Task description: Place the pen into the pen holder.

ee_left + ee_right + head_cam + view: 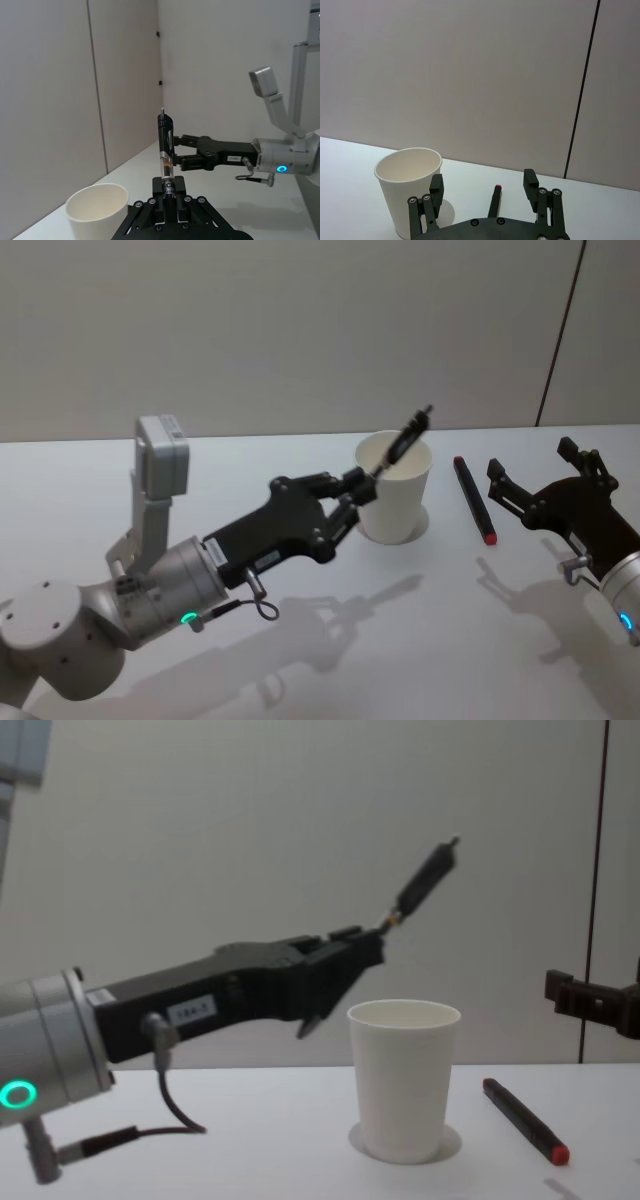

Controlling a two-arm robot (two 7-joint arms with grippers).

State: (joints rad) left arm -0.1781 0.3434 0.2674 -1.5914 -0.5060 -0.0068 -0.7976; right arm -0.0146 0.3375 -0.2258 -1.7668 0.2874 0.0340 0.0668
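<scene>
Left gripper point(365, 485) is clamped on the lower end of a black pen point(405, 445). The pen tilts up above the mouth of the white paper cup point(395, 505), not yet inside. It looks light, stiff and smooth-barrelled, so held by 1 end it may pivot. The cup looks light and easily tipped. Right gripper point(533, 462) is spread wide and empty, near a red-tipped marker point(474, 498).

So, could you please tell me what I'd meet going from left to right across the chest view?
Left gripper, jaws shut on the black pen → white paper cup → red-tipped pen lying on the table → right gripper at the right edge, jaws open.
</scene>
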